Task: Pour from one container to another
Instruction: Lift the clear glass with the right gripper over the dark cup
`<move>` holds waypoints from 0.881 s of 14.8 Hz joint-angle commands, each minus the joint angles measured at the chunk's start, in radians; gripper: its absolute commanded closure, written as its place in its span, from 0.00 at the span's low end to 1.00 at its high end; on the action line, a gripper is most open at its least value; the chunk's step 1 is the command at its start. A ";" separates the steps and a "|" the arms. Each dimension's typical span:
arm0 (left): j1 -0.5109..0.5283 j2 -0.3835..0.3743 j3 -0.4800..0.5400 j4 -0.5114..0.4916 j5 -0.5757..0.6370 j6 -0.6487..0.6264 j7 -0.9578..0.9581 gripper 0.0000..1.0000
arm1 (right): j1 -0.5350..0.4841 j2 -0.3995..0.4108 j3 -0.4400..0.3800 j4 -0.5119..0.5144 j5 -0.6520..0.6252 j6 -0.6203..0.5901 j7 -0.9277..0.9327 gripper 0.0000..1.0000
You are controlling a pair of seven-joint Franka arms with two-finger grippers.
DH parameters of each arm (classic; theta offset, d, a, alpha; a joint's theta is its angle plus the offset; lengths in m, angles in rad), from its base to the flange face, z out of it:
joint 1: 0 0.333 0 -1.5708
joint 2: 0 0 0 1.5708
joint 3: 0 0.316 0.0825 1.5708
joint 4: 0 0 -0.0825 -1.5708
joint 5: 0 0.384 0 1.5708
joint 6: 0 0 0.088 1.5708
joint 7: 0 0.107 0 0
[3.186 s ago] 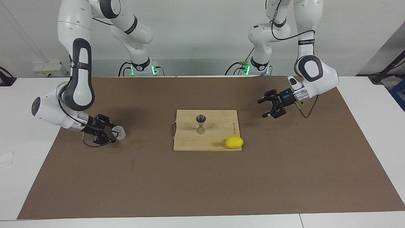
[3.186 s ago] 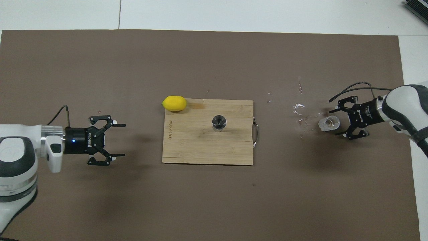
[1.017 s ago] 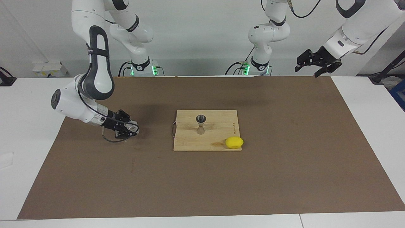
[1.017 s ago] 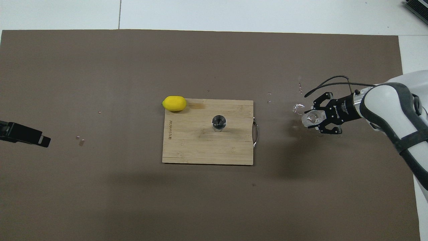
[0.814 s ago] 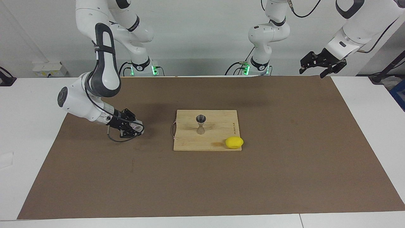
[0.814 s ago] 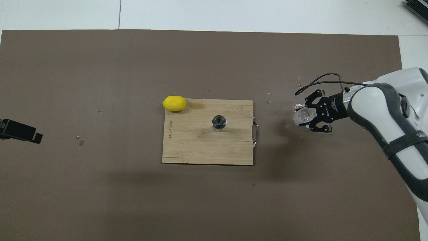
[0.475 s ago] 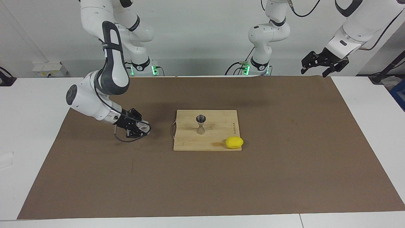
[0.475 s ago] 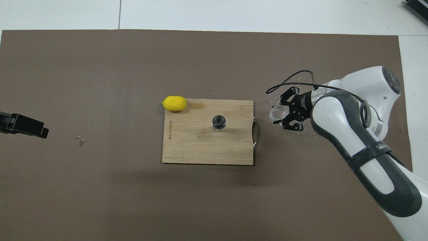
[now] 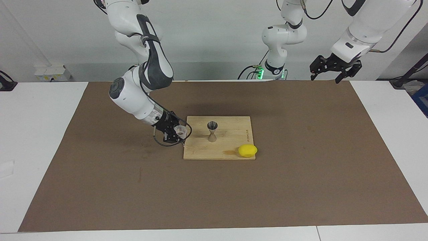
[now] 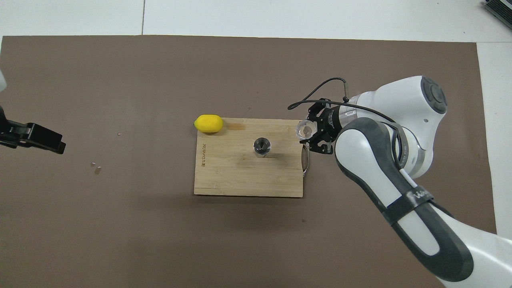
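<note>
The small clear cup [image 9: 181, 130] [image 10: 305, 129] hangs just above the handle end of the wooden board, with my right gripper [image 9: 178, 133] [image 10: 311, 132] shut on it. The silvery hourglass jigger [image 9: 212, 131] [image 10: 262, 146] stands upright in the middle of the board [image 9: 230, 149] [image 10: 232, 180], a short way from the cup. My left gripper [image 9: 333, 68] waits open, raised high over the mat's edge at the left arm's end; only a dark part of it [image 10: 38, 138] shows in the overhead view.
A yellow lemon [image 9: 247, 150] [image 10: 208, 123] lies at the board's corner farthest from the robots, toward the left arm's end. A brown mat [image 9: 301, 187] covers the table. Small wet spots [image 10: 96, 168] mark the mat at the left arm's end.
My right arm has carried the clear cup across the mat toward the board, up to its handle end. The left gripper rose much higher, turned and shifted sideways.
</note>
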 commanded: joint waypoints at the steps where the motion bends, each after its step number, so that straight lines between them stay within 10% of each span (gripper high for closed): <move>1: -0.002 0.015 0.006 0.046 0.017 -0.020 -0.046 0.00 | 0.043 0.008 -0.006 0.047 -0.079 0.004 0.083 0.71; 13: -0.015 -0.002 0.006 0.036 0.042 -0.001 -0.111 0.00 | 0.161 0.025 -0.009 0.109 -0.346 0.001 0.230 0.71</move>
